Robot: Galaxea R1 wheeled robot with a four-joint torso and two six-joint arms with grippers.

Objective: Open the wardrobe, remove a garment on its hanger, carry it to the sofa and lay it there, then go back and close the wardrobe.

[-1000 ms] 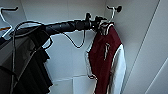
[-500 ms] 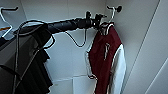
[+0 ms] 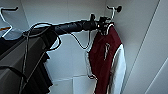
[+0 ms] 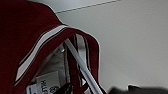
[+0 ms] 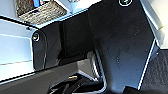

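Observation:
I look into the open wardrobe (image 3: 140, 37), with its white walls around me. The maroon garment (image 3: 103, 62) with white sleeves hangs at the right on its white hanger (image 3: 113, 12), whose hook is up at the top right. My left arm reaches in from the left, and the left gripper (image 3: 102, 25) is at the hanger's neck, just above the collar. In the left wrist view the striped collar (image 4: 50, 37) is very close, and a white bar of the hanger (image 4: 80, 65) crosses inside it.
A black t-shirt (image 3: 41, 75) hangs at the left under my arm, with another white hanger (image 3: 6, 17) above it. A loose cable (image 3: 80, 43) droops from the arm. A wicker basket (image 5: 37, 11) sits beyond the right wrist's dark plate.

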